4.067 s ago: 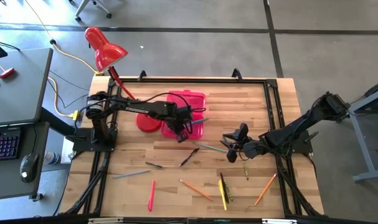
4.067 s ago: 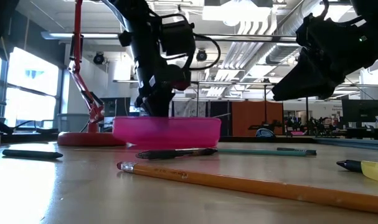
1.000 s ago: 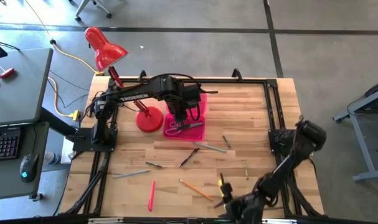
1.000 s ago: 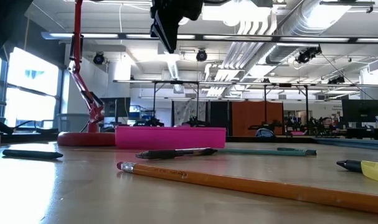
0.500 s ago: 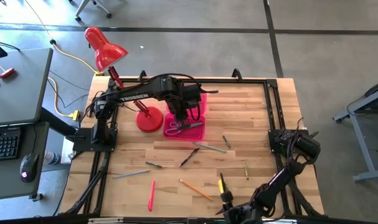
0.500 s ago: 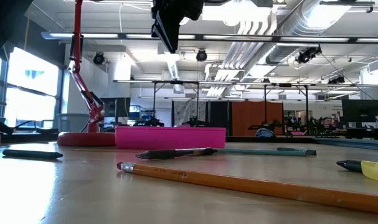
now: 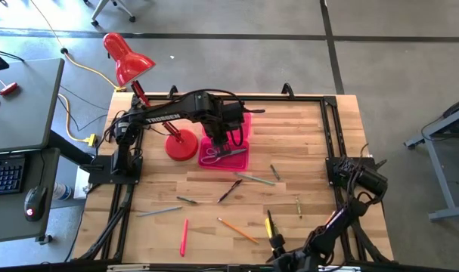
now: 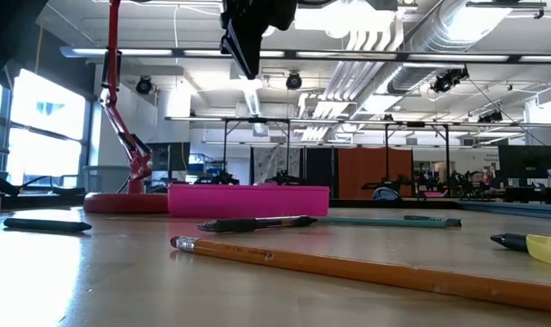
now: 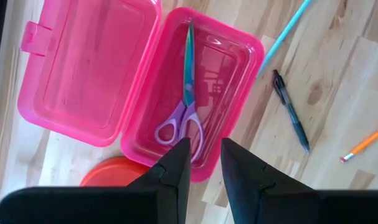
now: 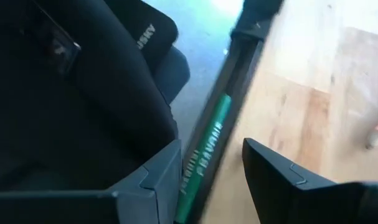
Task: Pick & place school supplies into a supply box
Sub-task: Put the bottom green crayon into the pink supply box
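Item: supply box [image 7: 227,143], hot pink, lid laid open, centre of the high view, just right of the red lamp base [image 7: 181,146]. In the left wrist view we count one item inside it: the purple-handled scissors [image 9: 185,99], long axis parallel to the box's long side.

Item: left gripper [image 7: 223,140], raised above the box; its fingers [image 9: 173,167] stand a narrow gap apart with nothing between them.

Item: right gripper [image 10: 210,171], at the lower edge of the high view, right of centre; its jaws are spread and empty.

Items loose on the table, lower half of the high view:
- dark pen [image 7: 229,190] and teal pencil [image 7: 256,180], just below the box.
- pink-red pen [image 7: 184,236], lower left.
- orange pencil [image 7: 237,230], lower centre.
- yellow pencil [image 7: 271,227], lower centre-right, long axis near vertical in frame.

Relation we judge decisive: the teal pencil lies nearest the left gripper, down-frame from the box, axis slightly diagonal; a green item on the table's edge frame lies nearest the right gripper.
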